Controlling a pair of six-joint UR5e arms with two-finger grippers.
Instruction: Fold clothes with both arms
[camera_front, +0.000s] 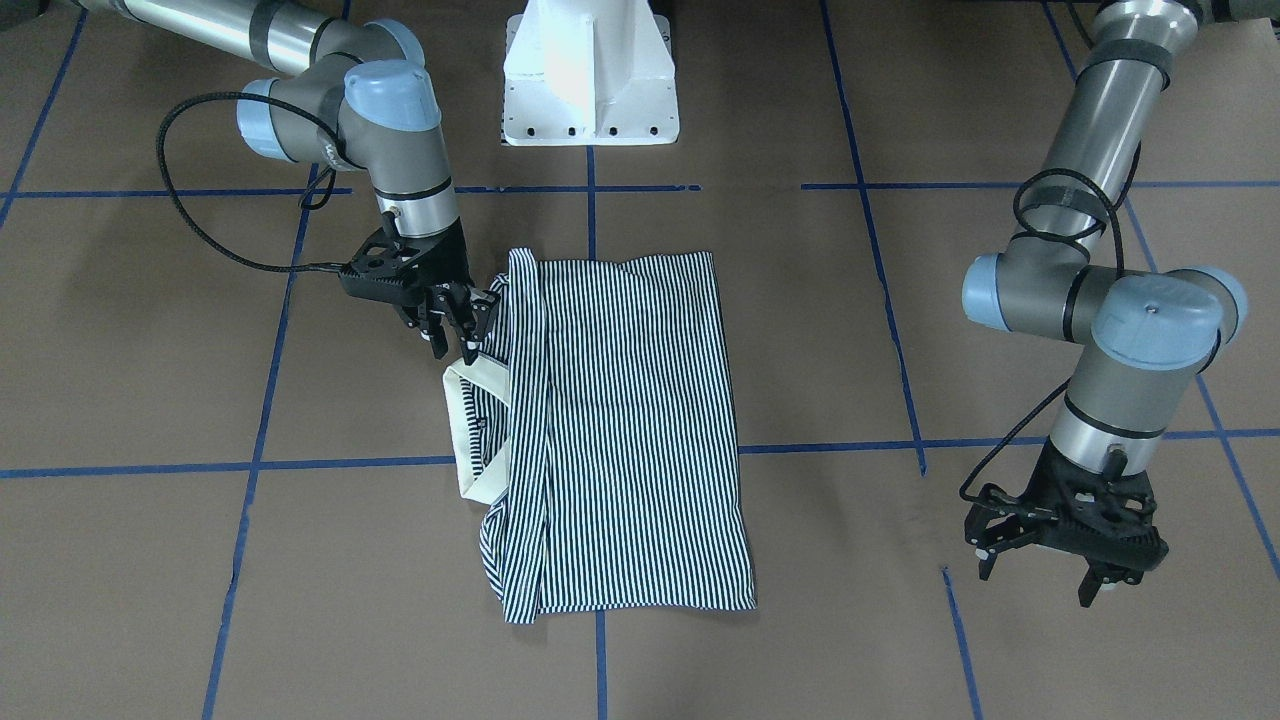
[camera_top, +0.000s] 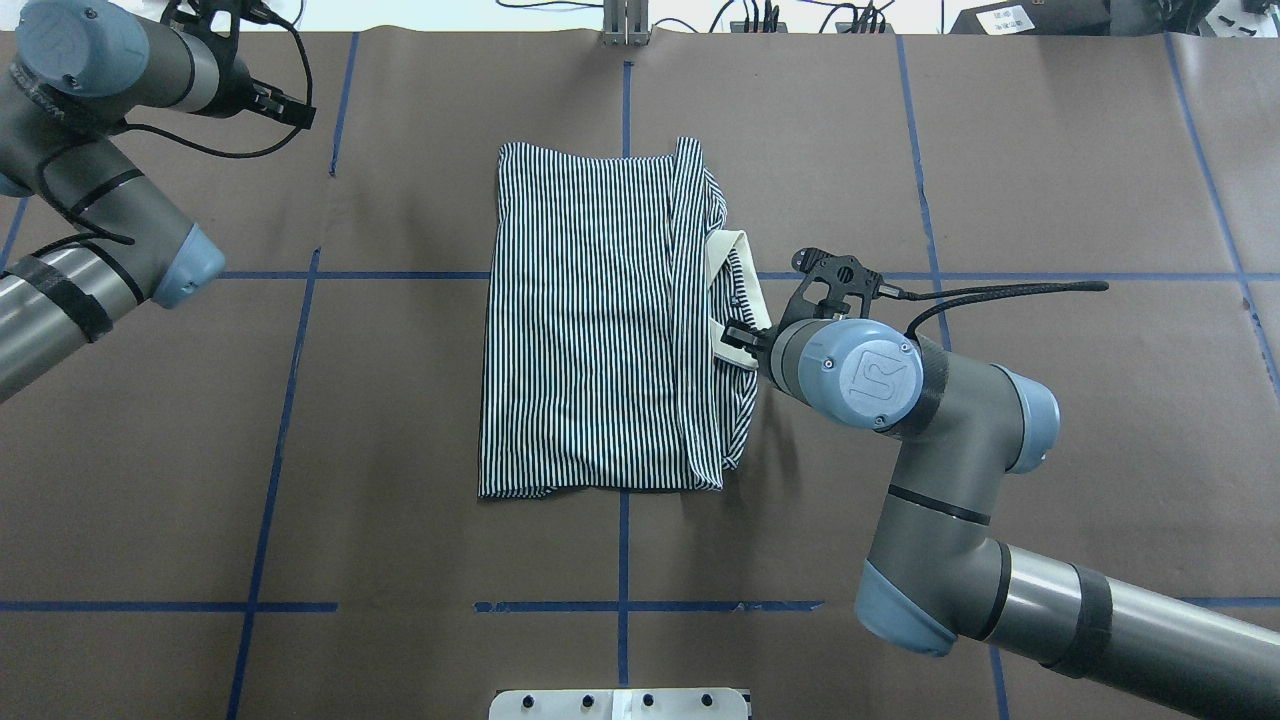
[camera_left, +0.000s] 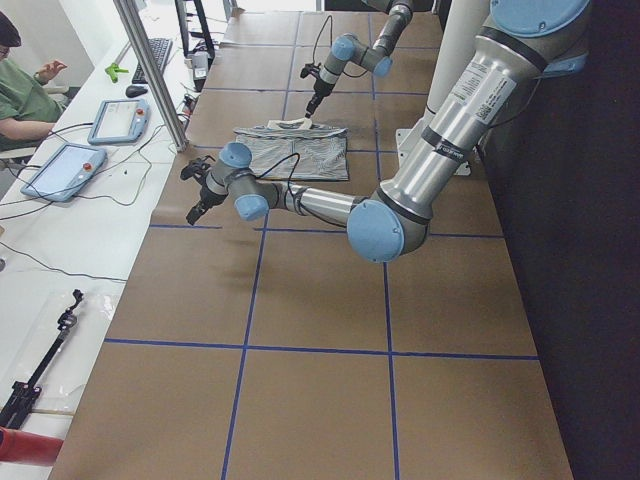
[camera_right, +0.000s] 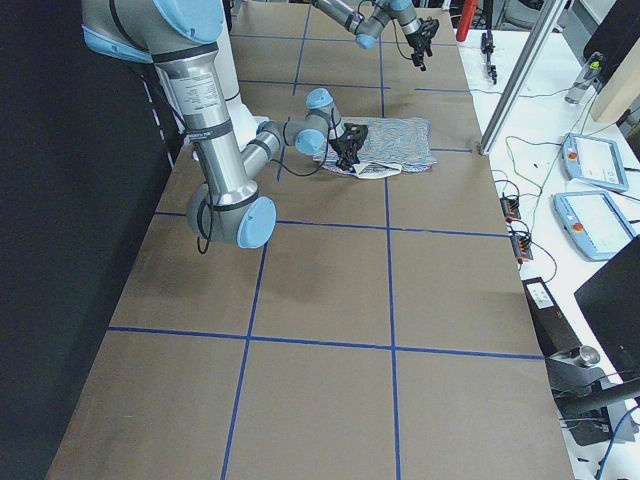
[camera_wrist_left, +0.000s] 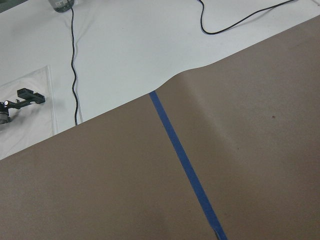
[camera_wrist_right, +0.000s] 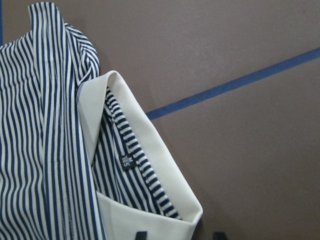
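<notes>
The striped polo shirt (camera_front: 620, 430) lies folded into a rectangle in the middle of the brown table, also in the overhead view (camera_top: 590, 330). Its cream collar (camera_front: 470, 430) sticks out on the robot's right side and fills the right wrist view (camera_wrist_right: 150, 145). My right gripper (camera_front: 455, 335) is low at the collar's near corner (camera_top: 740, 340). It is open, and its two fingertips (camera_wrist_right: 141, 235) straddle the collar corner. My left gripper (camera_front: 1040, 570) is open and empty, above bare table far to the shirt's left. The left wrist view shows paper, tape and part of the white bench.
The white pedestal base (camera_front: 590, 75) stands at the robot's side of the table. Blue tape lines (camera_front: 600, 640) cross the brown paper. A white bench with tablets (camera_left: 110, 120), cables and a seated person (camera_left: 20, 90) runs along the table's far edge.
</notes>
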